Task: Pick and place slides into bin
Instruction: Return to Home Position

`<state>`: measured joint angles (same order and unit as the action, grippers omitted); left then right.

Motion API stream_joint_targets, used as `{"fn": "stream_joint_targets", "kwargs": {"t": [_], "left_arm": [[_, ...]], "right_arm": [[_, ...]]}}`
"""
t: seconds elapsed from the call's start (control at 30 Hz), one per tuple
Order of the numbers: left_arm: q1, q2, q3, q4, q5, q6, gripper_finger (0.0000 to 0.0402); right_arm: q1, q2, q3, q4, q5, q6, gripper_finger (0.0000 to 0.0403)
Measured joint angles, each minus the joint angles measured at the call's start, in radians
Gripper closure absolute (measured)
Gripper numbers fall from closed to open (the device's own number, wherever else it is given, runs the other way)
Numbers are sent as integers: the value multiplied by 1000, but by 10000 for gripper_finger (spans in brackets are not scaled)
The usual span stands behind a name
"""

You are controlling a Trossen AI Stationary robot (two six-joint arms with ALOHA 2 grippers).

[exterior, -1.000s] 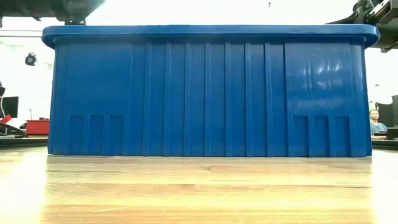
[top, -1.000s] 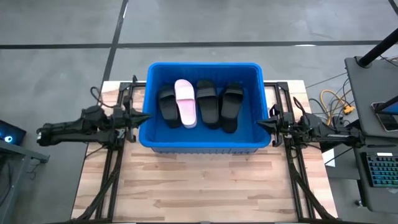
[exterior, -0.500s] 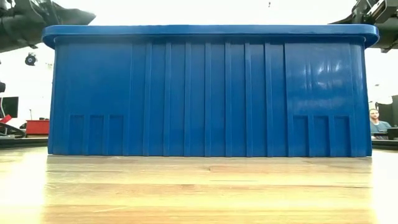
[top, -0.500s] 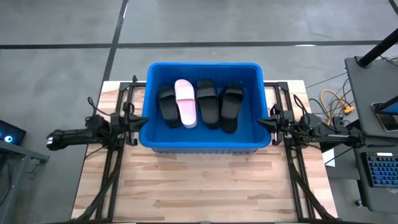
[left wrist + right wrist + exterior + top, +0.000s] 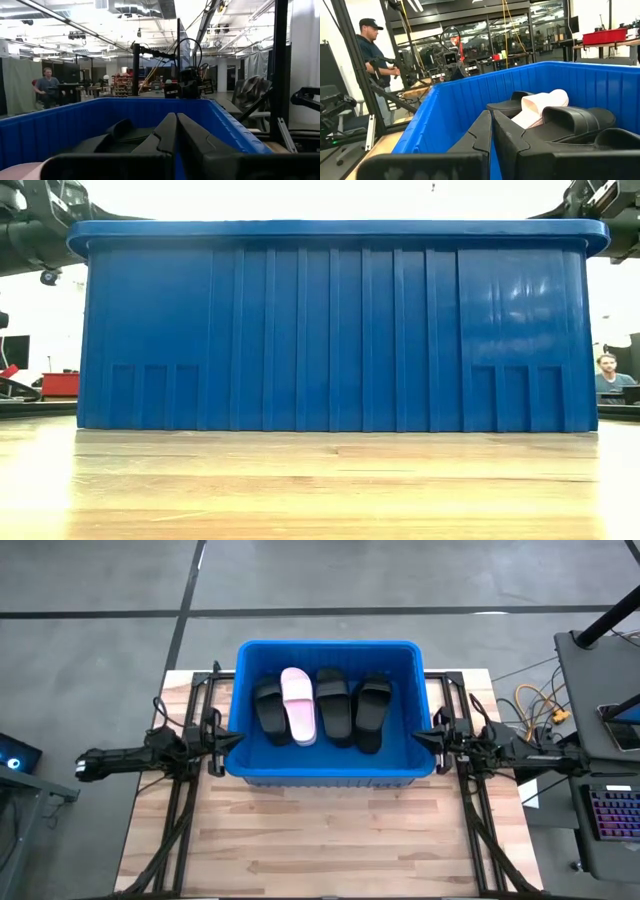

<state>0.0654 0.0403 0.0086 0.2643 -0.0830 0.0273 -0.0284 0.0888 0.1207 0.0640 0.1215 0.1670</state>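
My main worry from here is the bin (image 5: 325,778) getting knocked. The left tool (image 5: 230,737) sits just beside the bin's wall at its 9 o'clock, and the right tool (image 5: 424,736) is equally close at its 3 o'clock. Both are about level with the rolled rim. If either arm swings or dips before it backs away, I judge it could catch that rim and drag the tub across the worktop (image 5: 330,840), or tilt it. Backing straight out first looks safest to me. Both tools have their fingers pressed together with nothing between them, so I have no load to drop. That shows plainly in the left wrist view (image 5: 176,116) and the right wrist view (image 5: 491,114). A person (image 5: 370,45) stands in the room beyond the left arm's side, well apart from the arms.

The bin stands toward 12 o'clock on the worktop, midway between the arms. Inside, four slides lie side by side, lengthwise from 12 to 6. The pink slide (image 5: 298,703) is second from the 9 o'clock wall. The black slides (image 5: 332,705) take the other places, one on its 9 o'clock side and two on its 3 o'clock side. They lean loosely on one another, wide straps up. I cannot tell whether more lie beneath. I see no slide out on the worktop.
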Motion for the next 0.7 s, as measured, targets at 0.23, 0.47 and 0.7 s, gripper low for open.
{"fn": "stream_joint_targets", "kwargs": {"t": [0.23,0.47,0.7], "left_arm": [[0,-3,-1,0,0,0,401],[0,0,-2,9,0,4,401],[0,-2,-2,9,0,5,401]], "right_arm": [[0,10,9,-10,0,-108,394],[0,13,65,-14,3,-115,394],[0,12,119,-8,3,-115,394]]}}
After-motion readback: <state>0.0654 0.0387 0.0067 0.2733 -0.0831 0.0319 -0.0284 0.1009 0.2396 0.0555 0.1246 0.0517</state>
